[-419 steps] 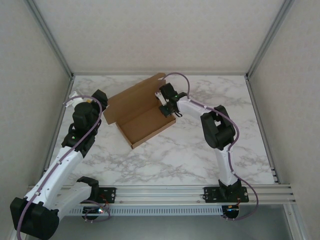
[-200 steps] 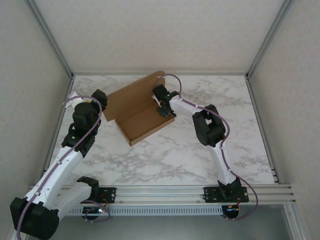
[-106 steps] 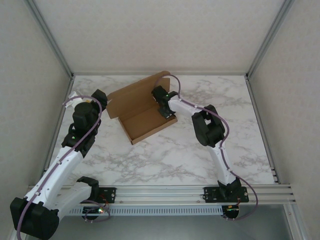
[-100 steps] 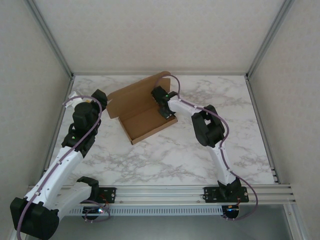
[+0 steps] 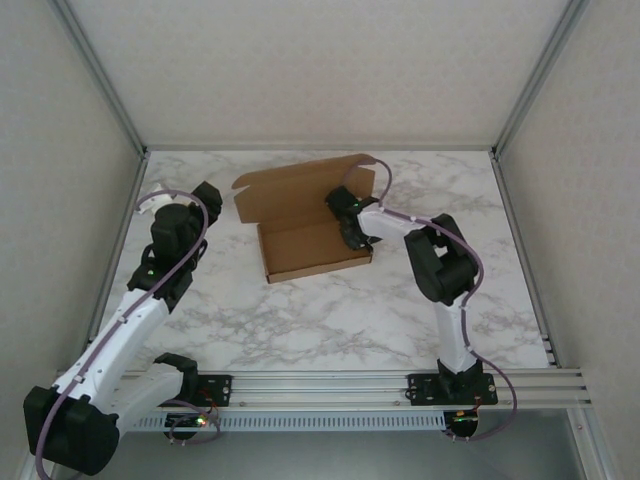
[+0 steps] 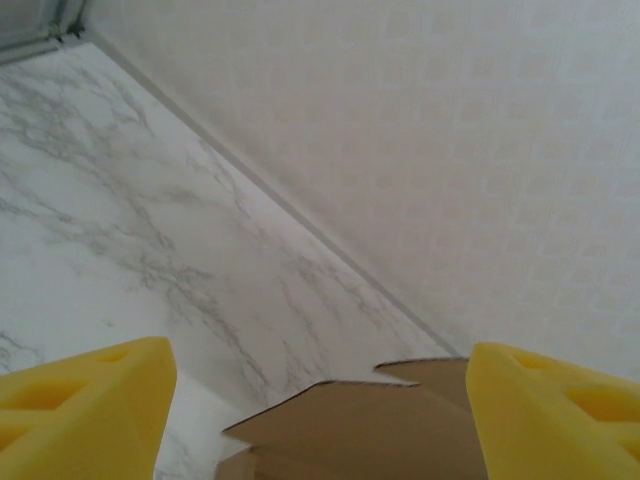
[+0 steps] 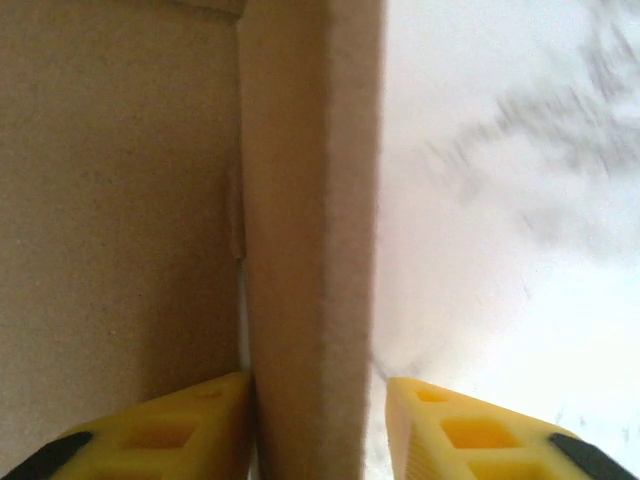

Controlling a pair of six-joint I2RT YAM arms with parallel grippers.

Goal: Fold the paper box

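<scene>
The paper box (image 5: 312,250) is a shallow brown cardboard tray at mid-table, its lid (image 5: 300,188) leaning up and back behind it. My right gripper (image 5: 350,233) is at the tray's right end. In the right wrist view the right side wall (image 7: 300,250) stands between the yellow fingers (image 7: 195,425); the left finger touches it and a gap shows at the right one, so the right gripper (image 7: 315,405) is open. My left gripper (image 5: 207,197) hovers to the left of the box, open and holding nothing. Its wrist view shows the lid's edge (image 6: 370,425) beyond the left gripper (image 6: 320,385).
The marble table (image 5: 330,310) is bounded by white walls with metal frame posts on the left, back and right. The arms' mounting rail (image 5: 320,385) runs along the near edge. Bare table lies in front of the box.
The box has swung round and slid right, now lying nearly square to the table edge. My right gripper moved with it and its jaws have parted. The left gripper shifted slightly.
</scene>
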